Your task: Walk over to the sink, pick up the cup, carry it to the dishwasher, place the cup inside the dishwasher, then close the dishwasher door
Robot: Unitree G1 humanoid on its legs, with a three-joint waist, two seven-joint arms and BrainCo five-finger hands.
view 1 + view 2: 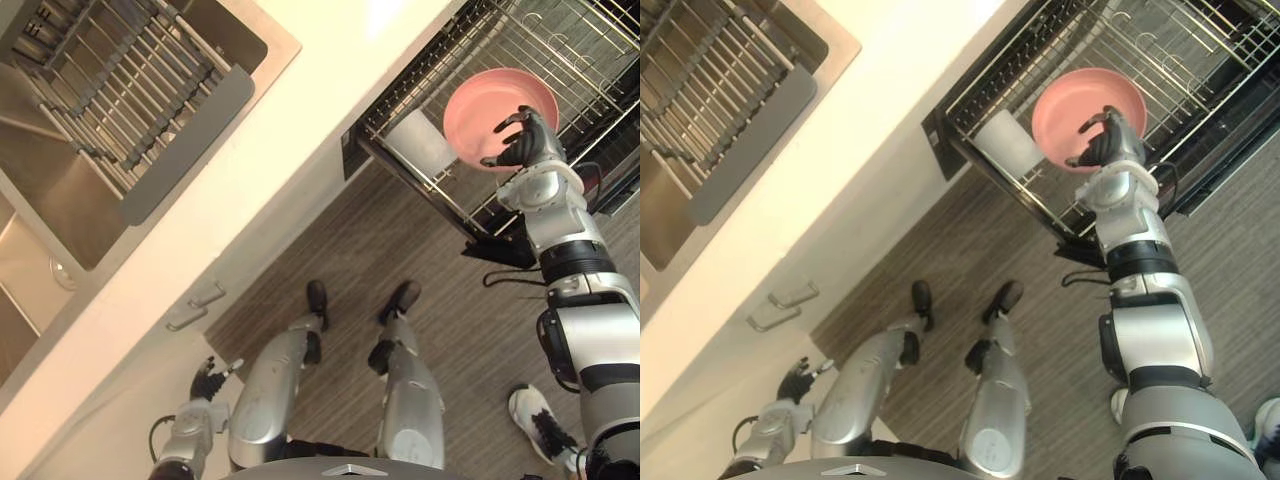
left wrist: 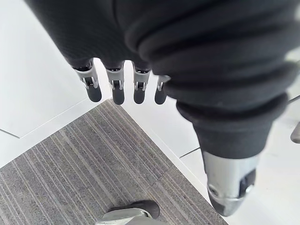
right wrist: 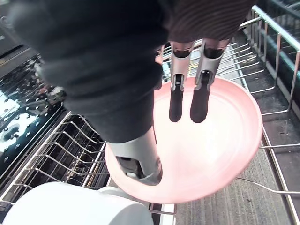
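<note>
Closest in, the right hand (image 3: 187, 93) is over a shallow pink dish (image 3: 215, 150). Its fingers (image 3: 199, 101) lie across the inner face and its thumb (image 3: 140, 164) is near the rim. I see a dish under the hand, not a cup. It rests tilted in the pulled-out dishwasher rack (image 1: 600, 60), and I cannot tell whether its lower edge touches the wires.

A white cup (image 1: 420, 140) already sits in the rack's front corner, just beside the dish and apart from the hand. The sink (image 1: 60, 200) is well away across the pale worktop (image 1: 330, 80) and holds a drainer rack (image 1: 130, 90) but no cup that I can make out.

The dish looks like plastic or melamine, so I judge it light and stiff, with a smooth face that could slide out of a pinch. The rim is the only sensible hold. A thumb-and-fingers clamp would suit it, provided the dish is lowered between the wires before the hand lets go. The cup looks rigid, though I cannot say whether it is ceramic. It would be best taken around its wall, and it could knock against the dish if that swings.

The left hand (image 1: 205, 383) hangs low by the cabinet front, fingers straight and empty. A person's white shoe (image 1: 540, 420) stands on the striped floor (image 1: 400, 240) near the right arm.
</note>
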